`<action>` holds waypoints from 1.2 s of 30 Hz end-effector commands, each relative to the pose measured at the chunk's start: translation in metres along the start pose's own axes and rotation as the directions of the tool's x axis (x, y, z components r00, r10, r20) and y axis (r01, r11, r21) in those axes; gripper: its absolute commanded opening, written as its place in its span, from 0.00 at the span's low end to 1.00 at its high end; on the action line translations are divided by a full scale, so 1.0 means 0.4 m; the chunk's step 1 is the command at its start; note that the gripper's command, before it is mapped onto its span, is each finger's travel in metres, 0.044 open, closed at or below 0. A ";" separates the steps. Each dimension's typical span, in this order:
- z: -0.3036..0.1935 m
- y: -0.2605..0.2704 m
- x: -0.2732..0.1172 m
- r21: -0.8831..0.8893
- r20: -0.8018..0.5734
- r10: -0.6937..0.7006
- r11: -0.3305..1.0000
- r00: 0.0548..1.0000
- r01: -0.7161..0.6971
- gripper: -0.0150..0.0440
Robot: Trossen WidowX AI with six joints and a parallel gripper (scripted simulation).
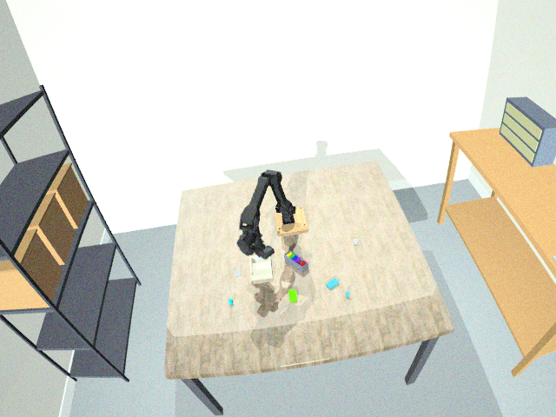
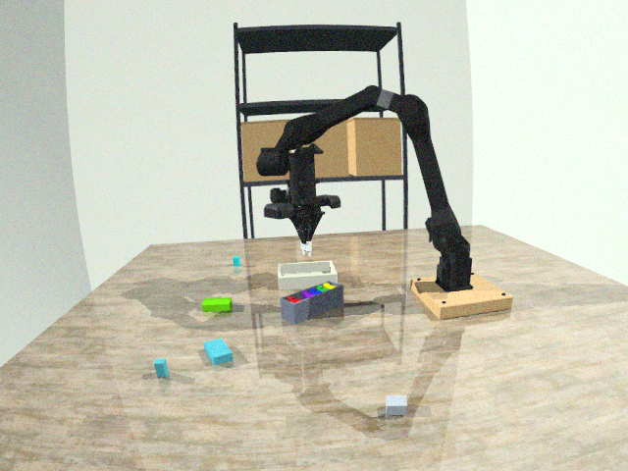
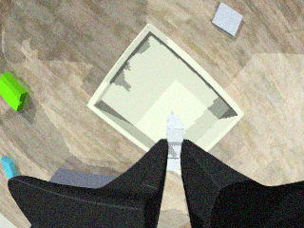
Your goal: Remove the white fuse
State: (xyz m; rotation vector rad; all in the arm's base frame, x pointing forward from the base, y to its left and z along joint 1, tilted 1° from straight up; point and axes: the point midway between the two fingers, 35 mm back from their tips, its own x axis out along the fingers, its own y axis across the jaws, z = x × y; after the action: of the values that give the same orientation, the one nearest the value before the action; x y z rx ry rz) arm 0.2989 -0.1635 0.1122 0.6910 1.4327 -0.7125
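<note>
Above the tray [image 2: 306, 274], well off its floor: gripper [image 2: 305, 246] pinched narrow on the white fuse [image 2: 305, 247], pointing down. On one side of the tray, only loose blocks, no threat. Over the tray itself, risk of release from this height, with a bounce over the low wall, or a tilted fuse clipping the rim. On the other side of the tray, just beside it, fuse block [image 2: 312, 301] within reach of a stray swing. Hard to judge: depth of grip, though fuse plainly sticking out past the fingertips in the wrist view.

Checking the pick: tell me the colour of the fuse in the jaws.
White fuse, clearest in the wrist view.
</note>
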 end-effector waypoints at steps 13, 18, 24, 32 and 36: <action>0.008 0.001 0.052 -0.008 0.008 0.003 1.000 1.000 -0.003 0.25; 0.008 0.001 0.072 -0.008 0.008 0.003 1.000 1.000 -0.003 0.25; 0.007 0.001 0.093 -0.008 0.008 0.003 1.000 1.000 -0.003 0.25; 0.009 0.002 0.085 -0.005 0.009 0.004 1.000 1.000 -0.004 0.57; 0.009 0.002 0.085 -0.005 0.009 0.004 1.000 1.000 -0.004 0.74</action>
State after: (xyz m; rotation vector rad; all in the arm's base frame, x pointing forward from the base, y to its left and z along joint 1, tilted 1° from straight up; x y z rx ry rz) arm 0.3018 -0.1663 0.0775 0.6862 1.4251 -0.7081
